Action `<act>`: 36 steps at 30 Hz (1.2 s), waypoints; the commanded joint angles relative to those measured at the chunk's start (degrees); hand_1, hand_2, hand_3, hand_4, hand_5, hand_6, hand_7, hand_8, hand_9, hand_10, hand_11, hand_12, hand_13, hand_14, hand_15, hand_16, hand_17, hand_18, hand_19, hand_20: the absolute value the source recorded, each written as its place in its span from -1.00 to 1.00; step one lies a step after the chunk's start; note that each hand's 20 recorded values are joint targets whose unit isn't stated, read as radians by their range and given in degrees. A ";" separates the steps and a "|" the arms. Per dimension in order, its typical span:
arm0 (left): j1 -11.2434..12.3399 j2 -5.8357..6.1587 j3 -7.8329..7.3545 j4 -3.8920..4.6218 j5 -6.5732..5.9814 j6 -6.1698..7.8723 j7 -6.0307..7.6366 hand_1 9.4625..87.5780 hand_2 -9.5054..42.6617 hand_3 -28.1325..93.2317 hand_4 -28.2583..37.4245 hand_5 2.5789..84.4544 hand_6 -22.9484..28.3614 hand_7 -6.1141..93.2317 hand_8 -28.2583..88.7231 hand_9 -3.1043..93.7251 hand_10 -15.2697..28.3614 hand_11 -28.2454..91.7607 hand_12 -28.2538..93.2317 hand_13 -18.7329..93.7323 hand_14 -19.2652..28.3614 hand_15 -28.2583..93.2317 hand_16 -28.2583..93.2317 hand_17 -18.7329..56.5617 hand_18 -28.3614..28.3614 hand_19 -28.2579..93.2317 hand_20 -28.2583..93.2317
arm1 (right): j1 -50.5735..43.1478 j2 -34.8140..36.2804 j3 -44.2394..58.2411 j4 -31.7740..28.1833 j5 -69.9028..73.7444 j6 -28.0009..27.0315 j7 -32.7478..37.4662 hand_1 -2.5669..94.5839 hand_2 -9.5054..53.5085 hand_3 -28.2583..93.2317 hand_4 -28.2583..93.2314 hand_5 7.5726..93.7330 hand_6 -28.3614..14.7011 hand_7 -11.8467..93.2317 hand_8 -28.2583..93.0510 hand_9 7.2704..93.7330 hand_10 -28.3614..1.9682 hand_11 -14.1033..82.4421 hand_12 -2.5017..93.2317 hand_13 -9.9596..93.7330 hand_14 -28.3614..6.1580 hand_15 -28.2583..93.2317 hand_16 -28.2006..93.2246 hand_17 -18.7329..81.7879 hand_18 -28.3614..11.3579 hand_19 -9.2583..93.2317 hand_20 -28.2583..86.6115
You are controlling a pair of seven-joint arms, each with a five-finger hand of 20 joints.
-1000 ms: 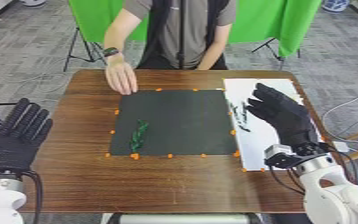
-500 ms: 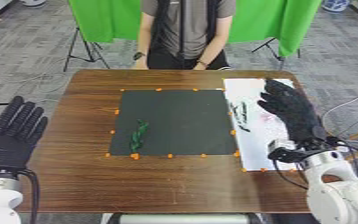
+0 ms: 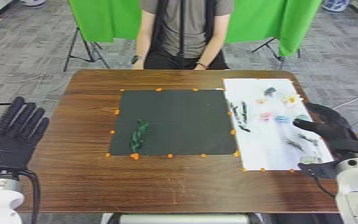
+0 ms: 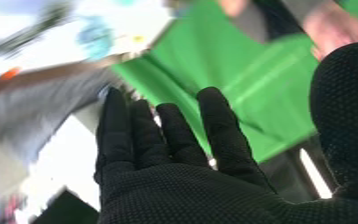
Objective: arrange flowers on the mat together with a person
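In the head view my right hand [image 3: 334,131] is over the right edge of the white sheet [image 3: 269,145], beside blue and pink flowers [image 3: 281,119]. The right wrist view shows my right hand [image 4: 180,185] with its fingers extended and nothing held, and a blurred blue flower [image 4: 94,37] beyond. My left hand [image 3: 8,137] hovers open at the table's left side. One green stem [image 3: 139,135] lies on the lower left of the dark mat [image 3: 180,120]. Dark green sprigs [image 3: 239,116] and yellow and white flowers [image 3: 291,99] lie on the sheet.
Orange markers [image 3: 159,89] line the mat and sheet on the brown table [image 3: 167,185]. A person sits at the far edge with hands off the table's things. A green cloth hangs behind.
My right hand has moved right and toward the near side, uncovering flowers on the sheet. The person's hand has withdrawn from the mat's far left corner. My left hand has barely moved.
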 commanded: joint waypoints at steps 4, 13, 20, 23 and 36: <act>1.08 -0.73 1.27 0.11 -1.07 0.11 -0.13 -0.69 -0.04 0.68 -1.00 0.03 0.24 -0.65 -0.67 -0.22 0.36 -0.27 -0.43 -0.28 0.38 -0.14 -0.67 -0.67 0.37 -0.03 -0.41 | 0.59 3.18 -2.51 2.24 -30.03 -6.21 14.53 -0.40 -1.00 0.70 -0.99 -0.22 0.05 -0.53 -0.69 -0.31 -0.32 -0.43 -0.48 -0.32 -0.29 0.09 -0.16 -0.48 -0.44 0.18 -0.30; 0.94 -0.83 1.86 0.18 -1.68 0.29 -0.12 -0.68 -0.04 0.68 -1.00 0.04 0.24 -0.64 -0.67 -0.21 0.37 -0.26 -0.43 -0.27 0.42 -0.10 -0.66 -0.67 0.37 -0.03 -0.40 | 1.62 2.73 -5.06 4.37 -32.93 -7.62 18.90 -0.37 -1.00 0.69 -1.00 -0.03 0.11 -0.37 -0.73 -0.35 -0.39 0.34 -0.12 -0.31 -0.45 0.60 0.01 -0.42 -0.50 0.35 -0.21; 1.01 -0.71 1.68 0.09 -1.96 0.15 0.13 -0.69 -0.04 0.68 -1.00 0.04 0.24 -0.65 -0.67 -0.20 0.37 -0.26 -0.42 -0.26 0.43 -0.10 -0.66 -0.67 0.38 -0.02 -0.40 | 3.66 2.14 -6.07 5.31 -31.27 -12.19 20.80 -0.13 -1.00 0.49 -1.00 0.17 0.21 -0.30 -0.76 -0.18 -0.26 0.64 0.16 -0.13 -0.48 0.74 0.30 -0.32 -0.59 0.52 0.01; 0.83 -0.70 2.03 0.39 -1.91 0.21 -0.18 -0.68 -0.03 0.68 -1.00 0.04 0.24 -0.65 -0.67 -0.19 0.38 -0.26 -0.42 -0.26 0.43 -0.09 -0.66 -0.67 0.38 -0.02 -0.40 | 4.31 1.92 -6.47 5.94 -30.20 -13.56 20.82 -0.07 -1.00 0.46 -1.00 0.22 0.22 -0.30 -0.76 -0.13 -0.24 0.65 0.17 -0.10 -0.48 0.74 0.32 -0.30 -0.61 0.54 0.04; 0.51 -1.01 3.63 0.68 -3.70 0.36 -1.14 -0.66 0.04 0.69 -1.00 0.05 0.23 -0.65 -0.67 -0.19 0.38 -0.25 -0.43 -0.25 0.43 -0.08 -0.67 -0.67 0.38 -0.01 -0.40 | 6.07 0.35 -8.22 9.02 -26.43 -16.02 19.37 -0.16 -1.00 0.70 -1.00 0.37 0.23 -0.32 -0.75 0.00 -0.20 0.64 0.18 0.00 -0.46 0.74 0.35 -0.26 -0.65 0.56 0.11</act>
